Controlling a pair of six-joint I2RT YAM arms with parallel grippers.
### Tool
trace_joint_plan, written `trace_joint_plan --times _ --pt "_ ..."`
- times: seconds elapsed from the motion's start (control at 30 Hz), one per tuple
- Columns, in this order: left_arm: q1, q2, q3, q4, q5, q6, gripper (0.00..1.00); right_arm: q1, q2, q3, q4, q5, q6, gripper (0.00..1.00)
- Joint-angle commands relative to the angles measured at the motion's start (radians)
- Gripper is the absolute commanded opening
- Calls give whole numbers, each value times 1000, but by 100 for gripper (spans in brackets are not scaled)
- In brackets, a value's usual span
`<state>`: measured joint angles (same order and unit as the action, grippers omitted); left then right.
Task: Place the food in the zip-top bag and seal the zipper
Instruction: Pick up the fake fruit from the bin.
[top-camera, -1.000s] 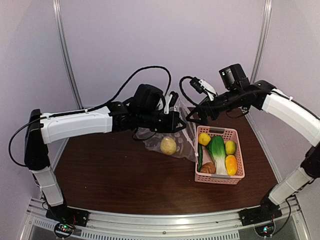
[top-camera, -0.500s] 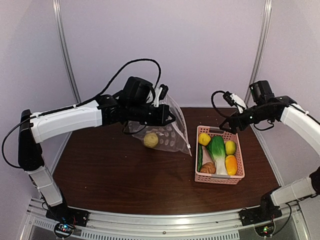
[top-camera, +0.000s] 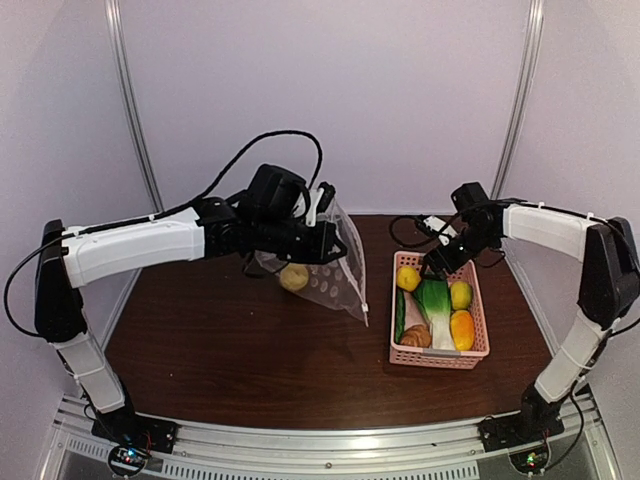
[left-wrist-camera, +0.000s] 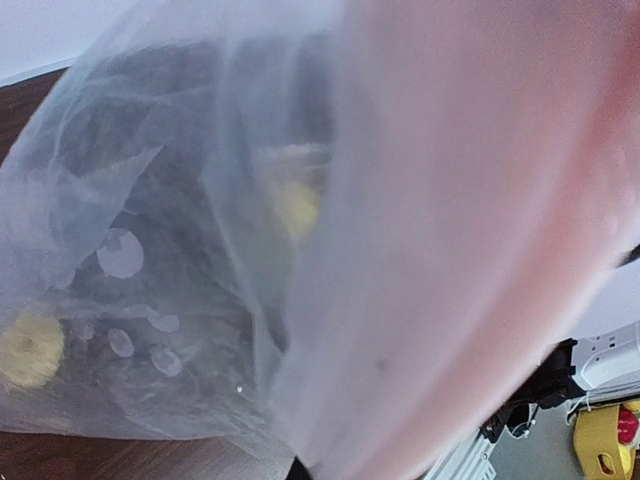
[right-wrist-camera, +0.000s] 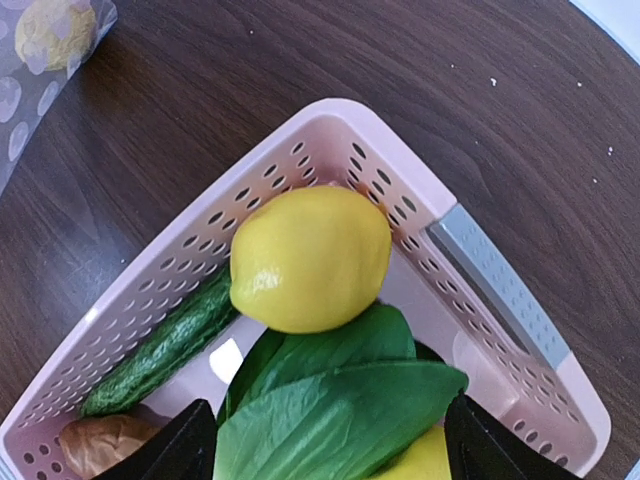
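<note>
Pink basket (right-wrist-camera: 180, 270): holds lemon (right-wrist-camera: 308, 258), bok choy (right-wrist-camera: 340, 400) and other food
Right gripper (right-wrist-camera: 335, 440): fingers spread wide, just above the basket's bok choy
Left gripper (top-camera: 325, 235): clamped on zip-top bag (top-camera: 338, 278), hanging left of basket
Risk: floppy mouth may sag shut, spilling food

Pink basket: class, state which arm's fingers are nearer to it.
Right. The right fingers hover open over the basket's far end; the left fingers hold the zip-top bag left of it.

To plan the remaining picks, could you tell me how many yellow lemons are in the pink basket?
2: a corner lemon at far left, a side lemon by the right wall; the bok choy between them may hide more.
</note>
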<state>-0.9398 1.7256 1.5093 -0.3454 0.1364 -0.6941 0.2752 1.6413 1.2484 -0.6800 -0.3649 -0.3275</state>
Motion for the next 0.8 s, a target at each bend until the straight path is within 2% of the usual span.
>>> trace_joint_plan --times 0.0,0.27,0.43,0.5,0.67,0.77 --pt "0 -30 -14 36 17 -9 0 35 93 67 54 17 20 80" --pt "-1 -34 -21 37 14 -10 0 61 233 150 63 15 47 82" --pt "0 -38 -27 35 13 -10 0 62 253 145 76 2 53 77" --pt "-1 -38 -29 35 11 -10 0 63 250 139 74 -8 54 74" --pt "-1 -34 -28 41 7 -10 0 62 215 120 68 -42 44 50" --pt "-1 -29 -23 44 13 -10 0 62 163 107 59 -44 44 43"
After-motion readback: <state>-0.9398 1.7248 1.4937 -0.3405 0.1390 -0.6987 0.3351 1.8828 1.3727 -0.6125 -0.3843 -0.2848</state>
